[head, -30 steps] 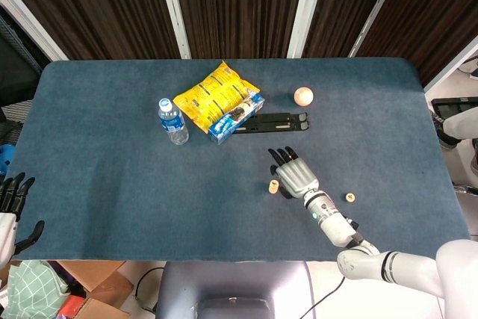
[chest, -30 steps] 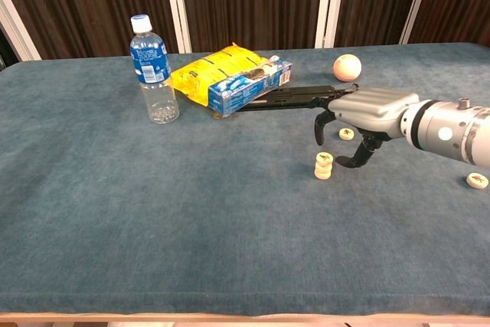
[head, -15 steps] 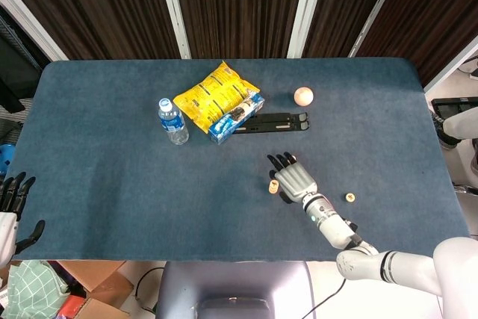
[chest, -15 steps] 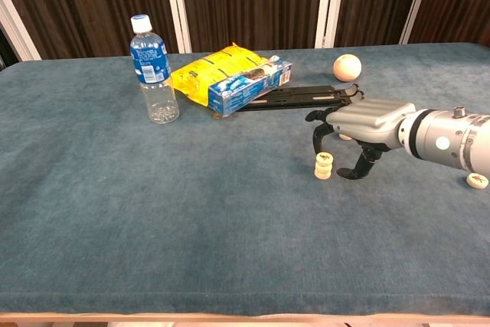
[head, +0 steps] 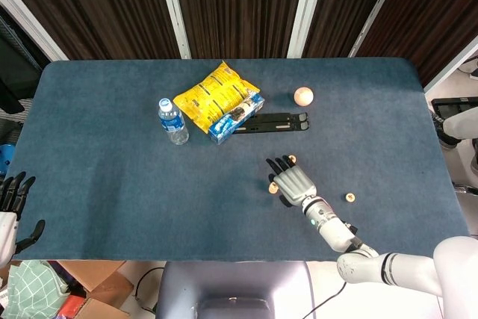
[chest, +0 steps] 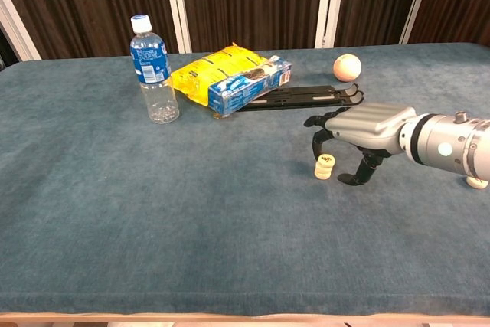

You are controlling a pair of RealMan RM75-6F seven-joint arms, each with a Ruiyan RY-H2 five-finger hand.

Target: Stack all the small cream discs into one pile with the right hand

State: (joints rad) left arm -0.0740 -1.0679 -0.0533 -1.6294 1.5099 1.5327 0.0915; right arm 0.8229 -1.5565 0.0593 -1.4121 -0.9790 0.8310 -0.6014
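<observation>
The small pile of cream discs (chest: 325,166) stands upright on the blue surface (chest: 191,212), its axis vertical, just beside the right hand (chest: 360,132). That hand is down at the table with fingers (chest: 316,142) curled apart, holding nothing. A loose disc (head: 349,198) lies well apart from the pile, beyond the hand. A careless sweep could topple the pile.

Short cream disc pile (chest: 325,166) stands upright; others (head: 349,198) lie apart.
</observation>
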